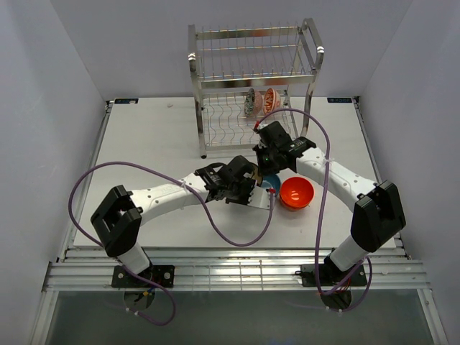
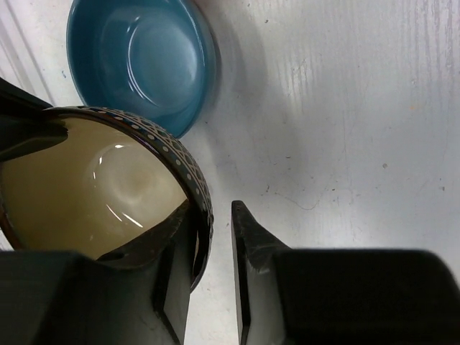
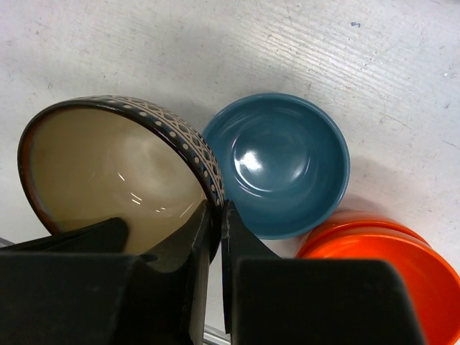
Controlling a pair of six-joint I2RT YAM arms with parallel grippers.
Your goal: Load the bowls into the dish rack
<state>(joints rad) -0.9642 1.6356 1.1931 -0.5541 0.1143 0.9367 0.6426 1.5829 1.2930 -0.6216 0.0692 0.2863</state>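
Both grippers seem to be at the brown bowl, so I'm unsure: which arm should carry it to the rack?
Left. The right gripper is pinched on the brown bowl at its rim and sits nearer the dish rack, but the left gripper is closing on that rim to take it over, a gap still showing beside one finger.
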